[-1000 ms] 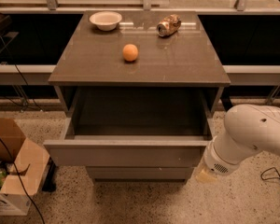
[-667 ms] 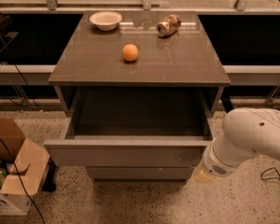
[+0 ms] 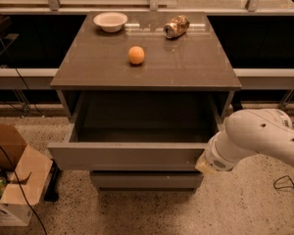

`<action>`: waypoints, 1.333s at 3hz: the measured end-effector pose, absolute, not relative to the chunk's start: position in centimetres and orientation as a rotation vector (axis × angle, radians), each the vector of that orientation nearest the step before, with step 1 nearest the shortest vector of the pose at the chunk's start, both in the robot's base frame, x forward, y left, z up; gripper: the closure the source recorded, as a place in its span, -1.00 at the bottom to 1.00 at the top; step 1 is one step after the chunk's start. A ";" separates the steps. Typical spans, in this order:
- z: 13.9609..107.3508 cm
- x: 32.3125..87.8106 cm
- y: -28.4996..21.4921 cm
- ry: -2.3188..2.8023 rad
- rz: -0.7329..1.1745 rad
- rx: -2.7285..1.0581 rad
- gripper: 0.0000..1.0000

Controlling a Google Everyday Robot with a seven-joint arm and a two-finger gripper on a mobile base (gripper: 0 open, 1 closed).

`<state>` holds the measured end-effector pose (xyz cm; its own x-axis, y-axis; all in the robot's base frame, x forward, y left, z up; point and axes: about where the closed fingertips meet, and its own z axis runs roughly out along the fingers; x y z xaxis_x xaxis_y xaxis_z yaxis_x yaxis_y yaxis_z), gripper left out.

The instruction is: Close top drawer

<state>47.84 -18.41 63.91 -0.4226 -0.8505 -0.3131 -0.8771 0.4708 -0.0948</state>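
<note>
The top drawer (image 3: 127, 155) is a wide grey box with a plain flat front. It stands pulled far out from under the tabletop, and its inside looks empty. My white arm comes in from the right. My gripper (image 3: 205, 164) is at the arm's end, against the right end of the drawer's front panel. The arm's wrist covers most of it.
On the grey tabletop (image 3: 186, 67) are an orange (image 3: 136, 55), a white bowl (image 3: 110, 21) and a crushed can (image 3: 177, 26). A lower drawer front (image 3: 147, 180) sits below the top drawer. An open cardboard box (image 3: 12, 180) and cables lie on the floor at the left.
My arm has moved slightly forward and to the left, closer to the right end of the drawer front. The drawer looks slightly less far out than before.
</note>
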 end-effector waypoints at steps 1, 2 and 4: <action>64.0 48.5 -18.3 2.392 0.119 -1.457 1.00; 64.6 51.9 -17.7 2.322 0.119 -1.421 1.00; 65.8 56.7 -16.9 2.261 0.102 -1.403 0.17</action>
<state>56.66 -16.89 65.84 -0.3636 -0.8267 -0.4295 -0.8621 0.4733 -0.1811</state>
